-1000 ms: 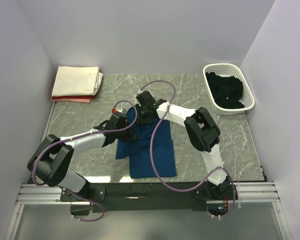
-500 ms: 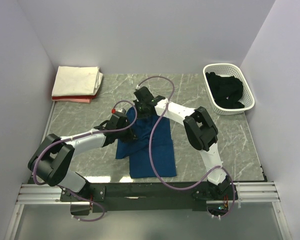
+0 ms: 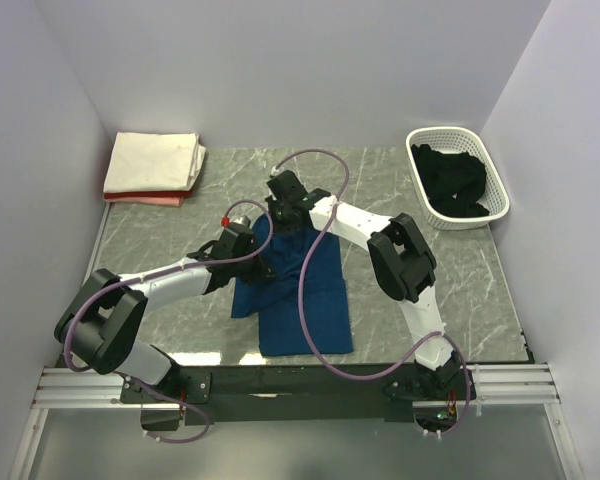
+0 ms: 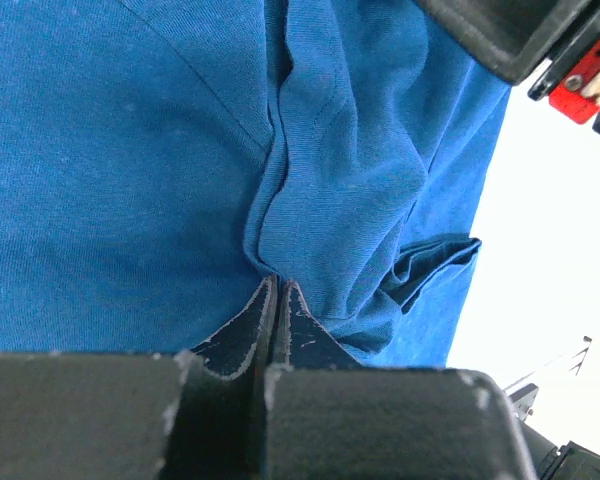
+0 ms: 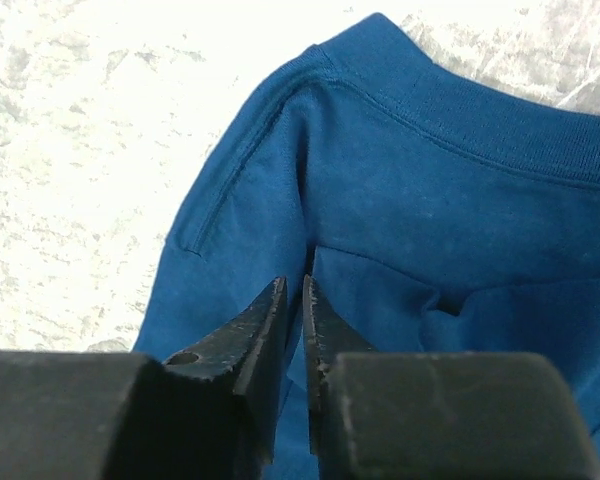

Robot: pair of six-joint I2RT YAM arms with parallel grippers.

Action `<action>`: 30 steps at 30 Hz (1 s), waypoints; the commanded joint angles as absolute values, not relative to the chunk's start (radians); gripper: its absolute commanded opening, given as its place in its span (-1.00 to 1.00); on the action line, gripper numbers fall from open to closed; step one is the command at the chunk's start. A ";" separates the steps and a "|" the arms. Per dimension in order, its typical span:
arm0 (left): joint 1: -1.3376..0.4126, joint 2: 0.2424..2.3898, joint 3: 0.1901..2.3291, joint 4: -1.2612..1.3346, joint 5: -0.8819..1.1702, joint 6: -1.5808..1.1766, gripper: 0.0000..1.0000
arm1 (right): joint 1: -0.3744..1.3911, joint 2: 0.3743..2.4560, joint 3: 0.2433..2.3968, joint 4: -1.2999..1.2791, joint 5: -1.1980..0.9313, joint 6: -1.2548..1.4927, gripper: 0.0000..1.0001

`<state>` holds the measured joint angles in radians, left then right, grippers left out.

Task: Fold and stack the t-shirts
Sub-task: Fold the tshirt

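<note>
At left pincer tips | navy t-shirt fold pinched

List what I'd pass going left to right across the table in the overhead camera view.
Folded shirt stack at the far left corner → blue t-shirt spread in the middle → white basket at the far right, holding a black shirt.
</note>
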<state>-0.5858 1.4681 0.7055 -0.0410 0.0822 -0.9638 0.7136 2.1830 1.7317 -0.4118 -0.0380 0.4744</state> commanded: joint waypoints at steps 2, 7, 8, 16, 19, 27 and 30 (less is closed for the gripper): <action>-0.584 1.456 0.732 -0.008 0.087 -0.973 -0.99 | 0.716 2.192 1.763 -0.428 -0.034 0.465 -0.58; -0.584 1.459 0.736 -0.008 0.087 -0.969 -0.99 | 0.721 2.213 1.778 -0.448 -0.011 0.456 -0.39; -0.584 1.462 0.739 -0.006 0.089 -0.968 -0.99 | 0.721 2.217 1.779 -0.448 -0.011 0.453 -0.38; -0.584 1.473 0.741 0.023 0.095 -0.973 -0.99 | 0.722 2.255 1.804 -0.468 -0.008 0.451 -0.39; -0.584 1.479 0.741 0.025 0.095 -0.973 -0.99 | 0.723 2.258 1.812 -0.466 -0.006 0.449 -0.42; -0.584 1.471 0.744 0.020 0.081 -0.979 -0.99 | 0.719 2.231 1.852 -0.445 -0.026 0.446 -1.00; -0.584 1.468 0.746 0.021 0.072 -0.985 -0.99 | 0.716 2.192 1.847 -0.419 -0.028 0.453 -1.00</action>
<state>-0.5858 1.4769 0.7074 -0.0109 0.0822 -0.9676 0.7158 2.2509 1.8122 -0.4572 -0.0280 0.4545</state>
